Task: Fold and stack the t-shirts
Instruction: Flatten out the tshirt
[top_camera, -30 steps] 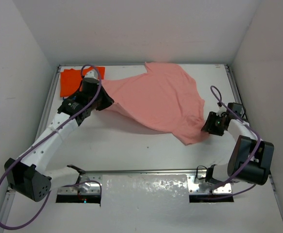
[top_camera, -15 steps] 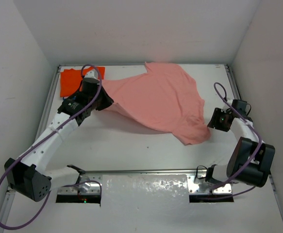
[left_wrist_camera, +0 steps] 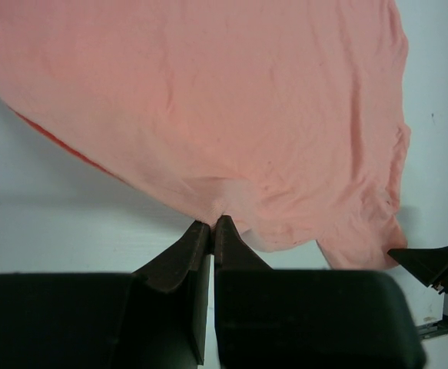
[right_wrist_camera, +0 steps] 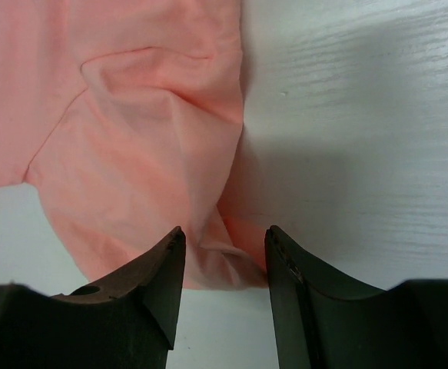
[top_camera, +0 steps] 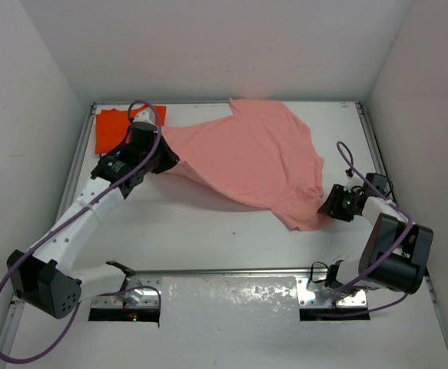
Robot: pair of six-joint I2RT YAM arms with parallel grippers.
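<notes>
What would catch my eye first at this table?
The big salmon-pink t-shirt sprawled across the far middle of the table. The left pincer is shut on its left edge, while the right pincer stands open around its near-right corner. An orange t-shirt lies flat in the far-left corner.

White left arm (top_camera: 77,219) and right arm (top_camera: 377,204), black at the joints. Purple cable (top_camera: 145,104) looping behind each claw. Black left claw (left_wrist_camera: 212,225) and right claw (right_wrist_camera: 224,240), with pointed fingers (right_wrist_camera: 158,284).
</notes>
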